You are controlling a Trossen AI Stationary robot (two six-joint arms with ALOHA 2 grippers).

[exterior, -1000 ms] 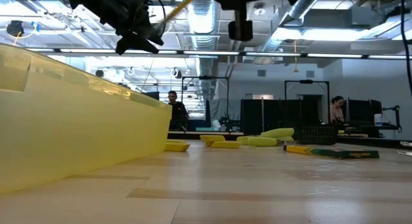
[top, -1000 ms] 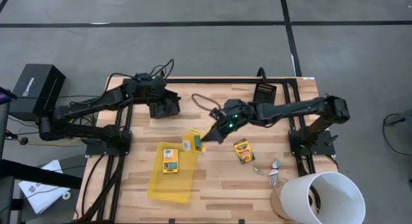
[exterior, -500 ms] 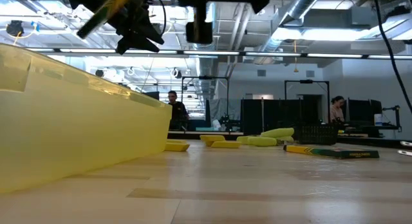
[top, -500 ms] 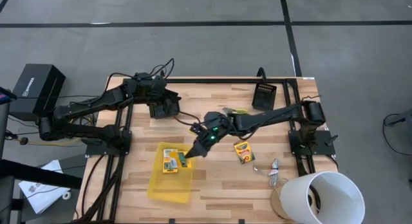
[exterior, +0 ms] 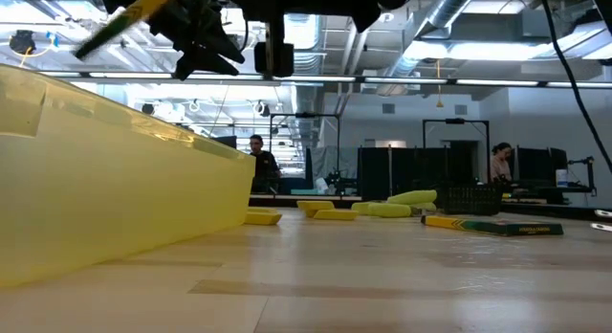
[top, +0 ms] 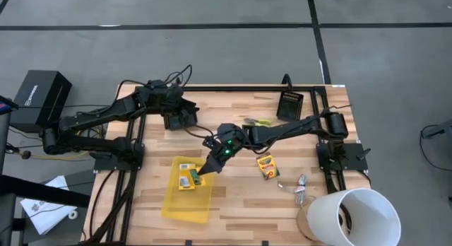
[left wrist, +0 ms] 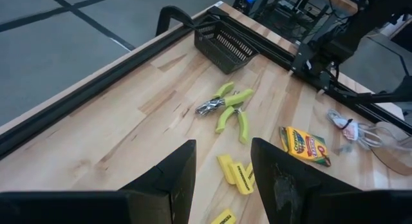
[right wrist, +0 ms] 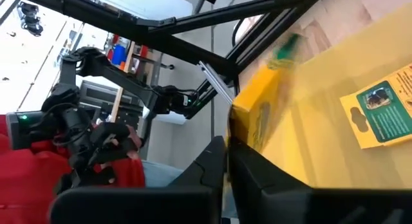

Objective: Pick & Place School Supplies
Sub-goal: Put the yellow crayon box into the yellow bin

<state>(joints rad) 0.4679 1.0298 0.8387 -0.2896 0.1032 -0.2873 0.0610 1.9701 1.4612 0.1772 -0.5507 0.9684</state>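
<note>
While parked over the table's left-middle part with fingers spread and holding nothing, left gripper (top: 180, 121) waits. Further right, over the yellow tray (top: 185, 203): right gripper (top: 200, 175), moved here from mid-table within the last second, clamped on a printed box (right wrist: 256, 116) above another box (top: 186, 177) already inside. Probably close to release. Visible at the fingertips from above; edge blurred at the wrist. Further right, on bare wood: crayon box (top: 266, 165), scissor-like tools (left wrist: 226, 107).

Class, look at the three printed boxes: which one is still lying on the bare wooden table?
The printed box right of the yellow tray. The second box lies inside the tray; the right gripper holds the third box above it.
</note>
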